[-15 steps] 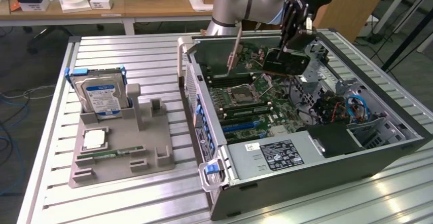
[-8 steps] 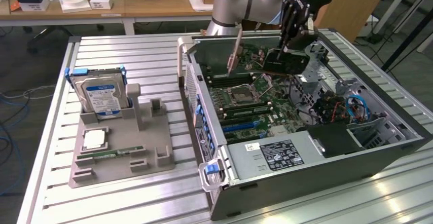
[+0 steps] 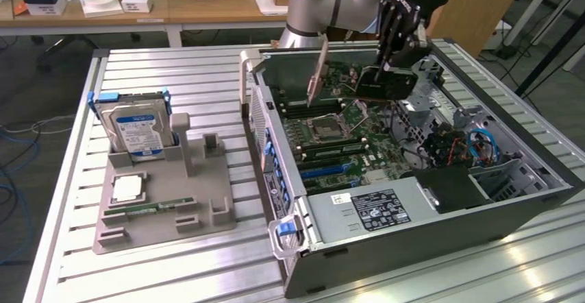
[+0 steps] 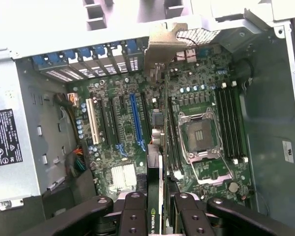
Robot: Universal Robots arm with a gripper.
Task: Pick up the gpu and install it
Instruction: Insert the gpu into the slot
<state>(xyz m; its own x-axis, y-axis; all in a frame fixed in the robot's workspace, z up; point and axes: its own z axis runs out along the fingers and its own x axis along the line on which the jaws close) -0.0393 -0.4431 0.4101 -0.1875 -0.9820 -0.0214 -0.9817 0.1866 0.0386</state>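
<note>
Two views, different info. Exterior: gripper (image 3: 401,57) partway closed, clamped on gpu (image 3: 384,83), card hanging tilted above motherboard (image 3: 352,138) inside open case (image 3: 512,210). Wrist: I see card edge-on between fingers (image 4: 132,214), silver bracket (image 4: 167,42) close to case's slotted rear wall, board running between blue slot (image 4: 136,120) and CPU socket (image 4: 200,135). Only readable text: NVIDIA on card. PSU label (image 3: 375,209) illegible.

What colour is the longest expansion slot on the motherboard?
Blue. The expansion slot on the motherboard shows best in the wrist view.
</note>
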